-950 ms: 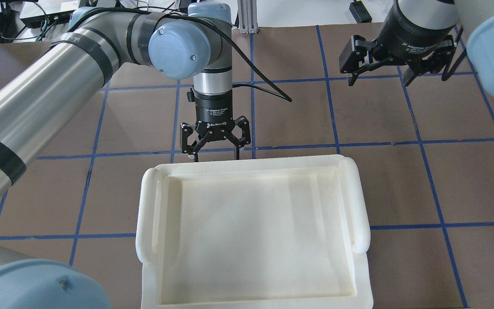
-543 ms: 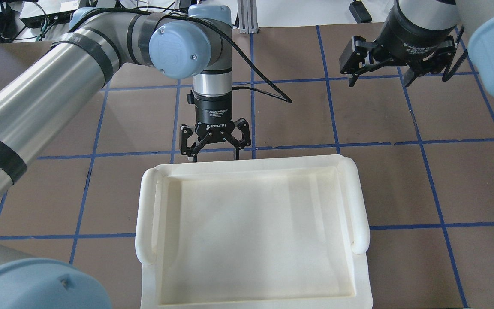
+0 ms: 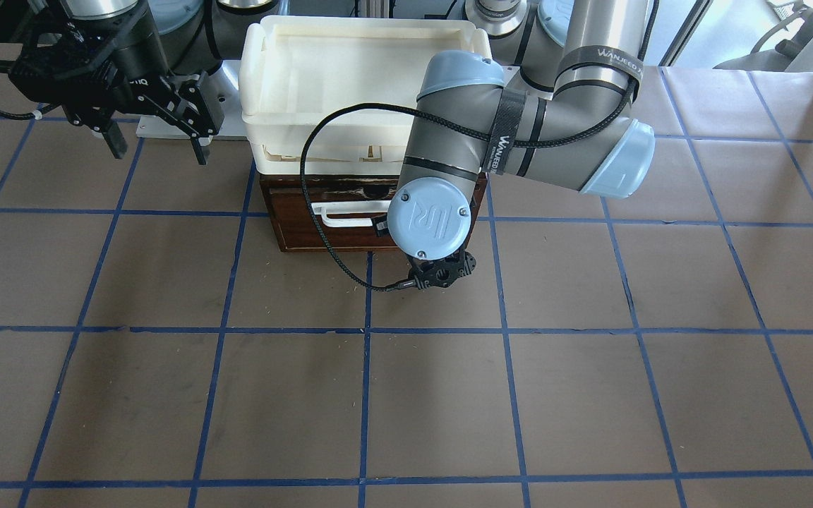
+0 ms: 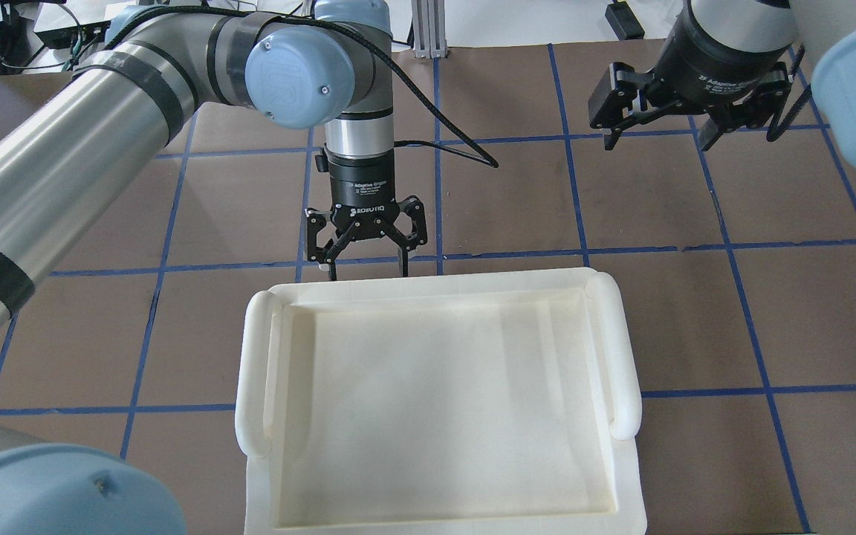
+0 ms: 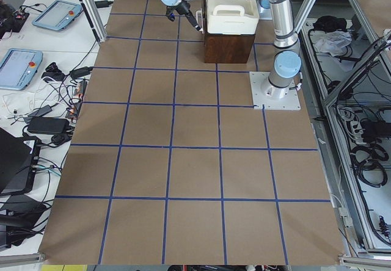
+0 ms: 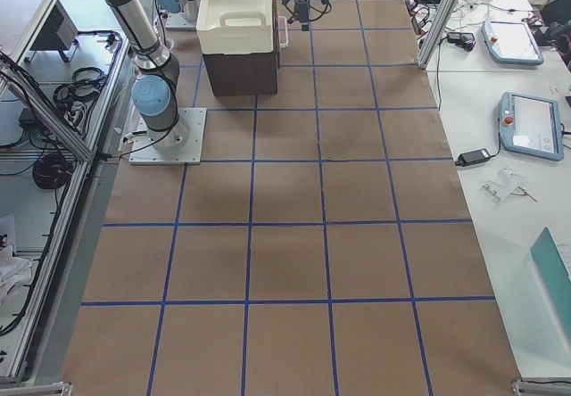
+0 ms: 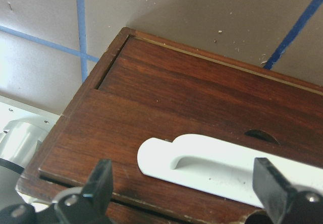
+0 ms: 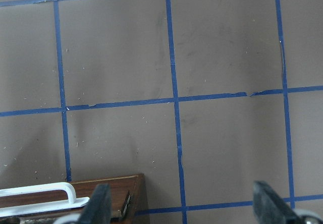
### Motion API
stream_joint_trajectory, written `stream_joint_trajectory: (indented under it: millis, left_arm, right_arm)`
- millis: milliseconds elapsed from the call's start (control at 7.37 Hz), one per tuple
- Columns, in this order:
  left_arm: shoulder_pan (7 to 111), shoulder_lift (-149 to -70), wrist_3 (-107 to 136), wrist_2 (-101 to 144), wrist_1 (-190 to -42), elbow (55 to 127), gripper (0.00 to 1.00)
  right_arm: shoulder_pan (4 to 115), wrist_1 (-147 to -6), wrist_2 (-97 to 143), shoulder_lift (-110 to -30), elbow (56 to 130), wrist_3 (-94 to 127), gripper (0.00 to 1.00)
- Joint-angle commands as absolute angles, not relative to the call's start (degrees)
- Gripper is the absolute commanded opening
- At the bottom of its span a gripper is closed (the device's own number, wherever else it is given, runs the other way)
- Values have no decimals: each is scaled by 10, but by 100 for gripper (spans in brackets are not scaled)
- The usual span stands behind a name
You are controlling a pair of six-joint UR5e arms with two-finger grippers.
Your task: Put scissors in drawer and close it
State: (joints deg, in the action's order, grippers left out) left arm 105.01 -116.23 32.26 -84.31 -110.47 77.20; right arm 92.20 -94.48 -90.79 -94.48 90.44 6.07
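1. Nearest the robot, the cream tray (image 4: 250, 386) sits on top of the dark cabinet.
2. Under the tray's far edge is the drawer (image 7: 166, 103). Its brown front looks pushed in, and its white handle (image 7: 217, 166) faces away from the robot. The scissors show in no view. I judge they are probably inside the drawer, but nothing confirms it.
3. Just beyond the drawer front, the left fingers (image 4: 316, 238) point down, spread wide and gripping nothing, apart from the handle.
4. Farther out and off to the side, the right fingers (image 4: 602, 104) are also spread wide and empty, raised over the worktop (image 4: 807, 319).
5. Risks:
   - The black cable (image 3: 303, 169) loops across the drawer front. If the arm moves away it could hook the handle and drag the drawer back out.
   - A careless swing could nudge the tray.
   - A thin dark gap along the front's edge may mean the drawer is not fully seated.
6. Readable writing:
   - "ROBOTIQ" and "Adaptive Gripper" on the left gripper body.
   - "WANJEED" on the arm strap (image 3: 600, 60).
   - A "UR" mark on the joint cap (image 3: 428, 219).
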Motion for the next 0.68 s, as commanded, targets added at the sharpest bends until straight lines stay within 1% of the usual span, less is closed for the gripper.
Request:
stream_joint_trajectory:
  millis: [0,271,543]
  left_arm:
    - [1031,-1155,316,-845,-1020,766,100]
    - [1012,-1145,300,-877,-942,752,100]
    - [1010,-1108,214,-911,-913,733,100]
  right_arm:
    - [921,-943,-908,-945,904,61,100]
    - [921,-945,-908,-945,904,61,100]
    - [921,-945,-908,-945,904,61,100]
